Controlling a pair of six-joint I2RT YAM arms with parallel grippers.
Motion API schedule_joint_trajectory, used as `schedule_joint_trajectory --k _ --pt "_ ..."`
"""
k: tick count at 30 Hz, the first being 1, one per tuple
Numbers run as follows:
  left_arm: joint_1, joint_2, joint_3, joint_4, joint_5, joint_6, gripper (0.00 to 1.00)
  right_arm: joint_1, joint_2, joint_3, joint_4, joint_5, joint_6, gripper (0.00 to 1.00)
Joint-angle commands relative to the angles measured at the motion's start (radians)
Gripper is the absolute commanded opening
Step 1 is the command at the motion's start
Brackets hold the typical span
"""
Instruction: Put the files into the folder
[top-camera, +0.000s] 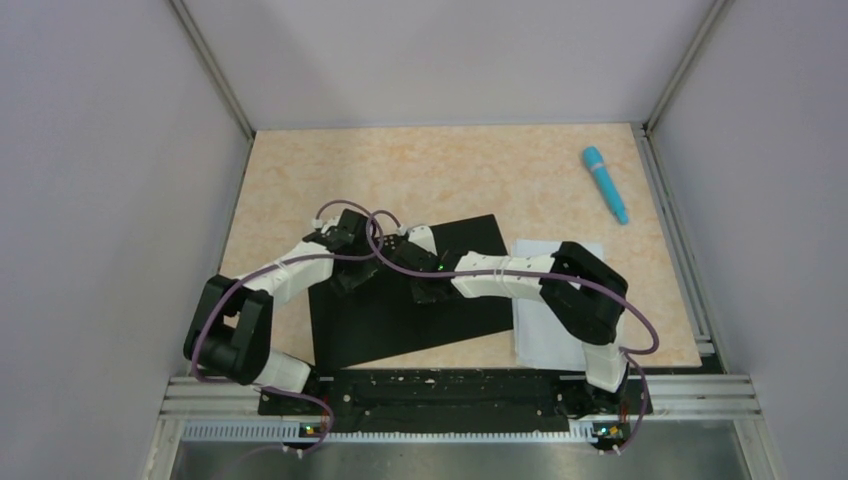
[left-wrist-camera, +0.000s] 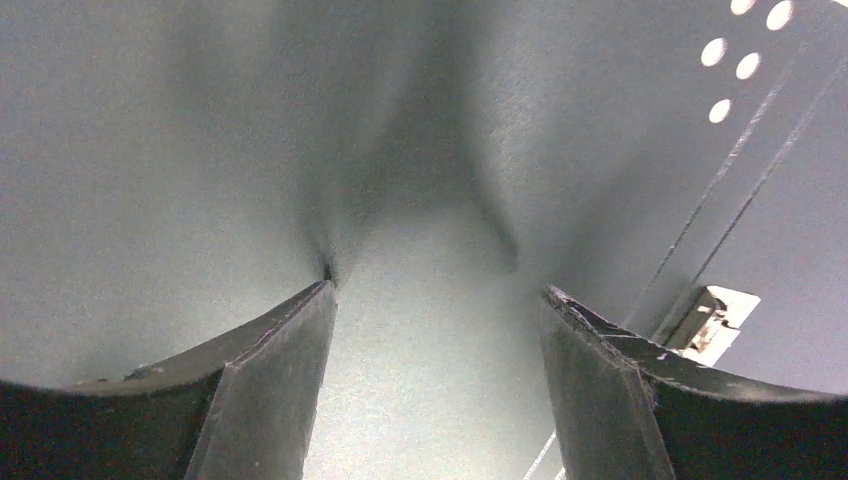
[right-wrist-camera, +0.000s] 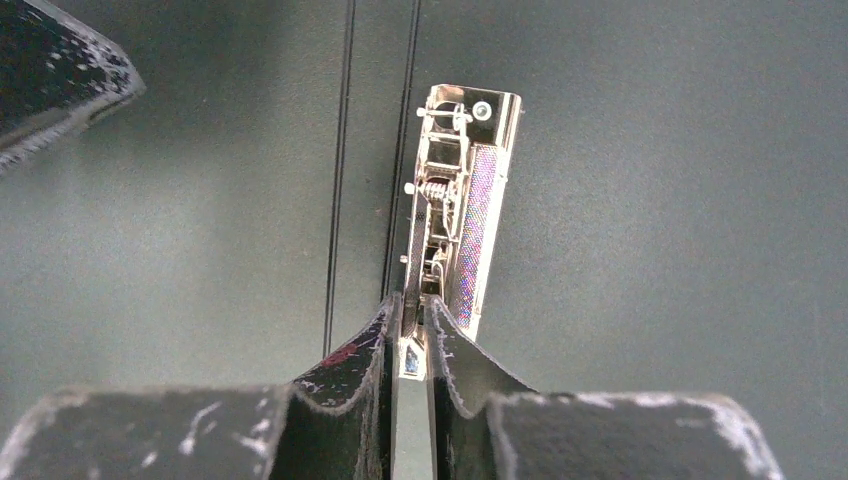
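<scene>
The folder (top-camera: 400, 325) lies open on the table with its black inside up. My left gripper (top-camera: 345, 275) is open, and its fingertips rest on the folder's left half (left-wrist-camera: 420, 150). My right gripper (top-camera: 428, 287) reaches across to the spine. In the right wrist view it (right-wrist-camera: 413, 300) is shut on the thin lever of the metal clip (right-wrist-camera: 462, 200). The clip also shows at the right in the left wrist view (left-wrist-camera: 712, 318). The files (top-camera: 550, 335), a stack of white sheets, lie on the table just right of the folder, partly under my right arm.
A blue pen-like tool (top-camera: 605, 183) lies at the back right of the tan tabletop. Grey walls enclose the table on the left, the right and the back. A metal rail (top-camera: 450, 395) runs along the near edge.
</scene>
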Motion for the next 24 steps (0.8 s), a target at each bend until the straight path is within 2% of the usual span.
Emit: schedule_joint_trajectory --k 1,4,7,24 --pt "-0.024 -0.002 -0.007 -0.041 -0.103 -0.071 0.78 0.005 -0.069 0.007 0.041 -0.040 -0.027 0.18" --pt "-0.030 0.025 0.013 -0.070 -0.125 -0.083 0.78 0.004 -0.096 0.009 0.047 -0.045 -0.044 0.28" --pt "-0.035 0.040 0.024 -0.087 -0.142 -0.091 0.79 0.004 -0.131 0.001 0.043 -0.035 -0.048 0.29" --pt "-0.043 0.070 0.034 -0.085 -0.143 -0.098 0.78 0.006 -0.111 -0.052 0.021 -0.091 -0.046 0.13"
